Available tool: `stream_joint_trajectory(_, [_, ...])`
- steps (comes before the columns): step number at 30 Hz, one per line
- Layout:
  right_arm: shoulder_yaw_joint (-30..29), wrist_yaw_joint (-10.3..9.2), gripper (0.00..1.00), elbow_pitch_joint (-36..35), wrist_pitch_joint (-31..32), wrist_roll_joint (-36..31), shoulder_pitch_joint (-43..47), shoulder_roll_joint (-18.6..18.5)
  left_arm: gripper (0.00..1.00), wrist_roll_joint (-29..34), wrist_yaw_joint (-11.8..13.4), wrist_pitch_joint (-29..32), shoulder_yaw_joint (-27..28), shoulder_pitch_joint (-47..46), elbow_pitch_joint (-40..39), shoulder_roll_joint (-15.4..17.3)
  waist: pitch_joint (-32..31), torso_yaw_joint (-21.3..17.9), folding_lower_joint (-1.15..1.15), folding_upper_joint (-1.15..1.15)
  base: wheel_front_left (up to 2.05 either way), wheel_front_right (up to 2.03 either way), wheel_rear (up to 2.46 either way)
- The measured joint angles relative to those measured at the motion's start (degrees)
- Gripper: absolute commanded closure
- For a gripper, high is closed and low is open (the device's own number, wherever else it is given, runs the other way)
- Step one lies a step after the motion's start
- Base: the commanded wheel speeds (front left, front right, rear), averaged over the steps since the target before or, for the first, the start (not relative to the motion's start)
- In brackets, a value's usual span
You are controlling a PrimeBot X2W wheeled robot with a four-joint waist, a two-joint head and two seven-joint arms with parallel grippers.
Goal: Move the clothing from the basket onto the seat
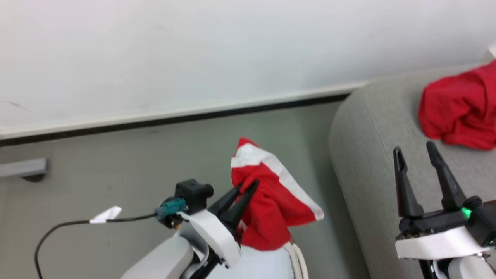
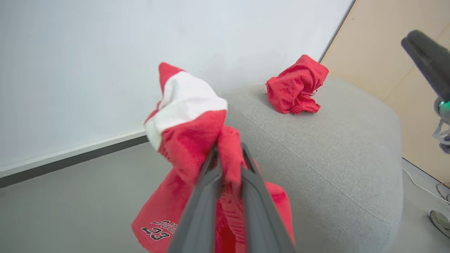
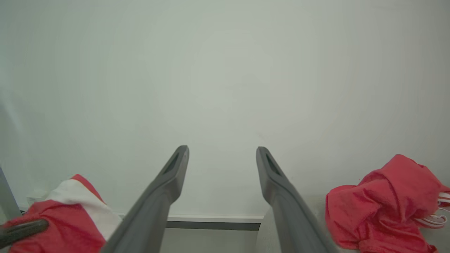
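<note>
Head view: my left hand (image 1: 248,185) clamped on garment (image 1: 271,209), hanging above floor (image 1: 116,162) beside seat (image 1: 372,162). Other garment (image 1: 457,108) already on seat. My right hand (image 1: 414,148) spread wide, empty. Drop-off left.

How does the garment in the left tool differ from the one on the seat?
The held garment hangs from the left tool; the seat garment lies crumpled on the seat. The held garment shows a broad white band; the seat garment looks mostly red. Both are red fabric.

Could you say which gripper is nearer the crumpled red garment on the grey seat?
Right. Right gripper hovers near the crumpled red garment; left gripper holds another garment off the grey seat.
</note>
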Motion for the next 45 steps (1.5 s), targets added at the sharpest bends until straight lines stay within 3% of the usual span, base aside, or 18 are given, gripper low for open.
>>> stream_joint_trajectory(13, [5.1,0.00,0.00,2.5,0.2,1.3,3.5,0.1,1.00,2.4,3.8,1.1,6.0,-3.8,-12.2,3.4,-7.2,3.7,0.01,0.00,0.00,0.00,0.00])
stream_joint_trajectory(20, [8.8,0.00,0.00,3.7,0.1,1.9,3.5,0.5,1.00,1.7,6.3,2.6,8.4,-5.1,-16.9,4.7,-7.9,3.8,0.01,0.00,0.00,0.00,0.00])
stream_joint_trajectory(30, [12.5,0.00,0.00,4.6,0.0,2.2,3.5,-1.0,1.00,1.5,7.4,3.4,8.3,-5.1,-18.9,5.2,-8.1,4.8,0.02,0.00,0.00,0.00,0.00])
stream_joint_trajectory(38, [26.9,0.01,0.00,6.6,2.6,2.8,-0.3,-5.1,1.00,1.5,7.5,3.4,7.3,-4.8,-18.9,4.2,-8.4,6.4,0.03,0.00,0.00,0.00,0.00])
stream_joint_trajectory(45, [31.1,0.00,0.00,13.8,1.6,4.0,-5.3,-4.2,1.00,1.1,7.0,3.1,5.2,-4.2,-19.1,1.5,-9.0,9.4,0.03,0.00,0.00,0.00,0.00])
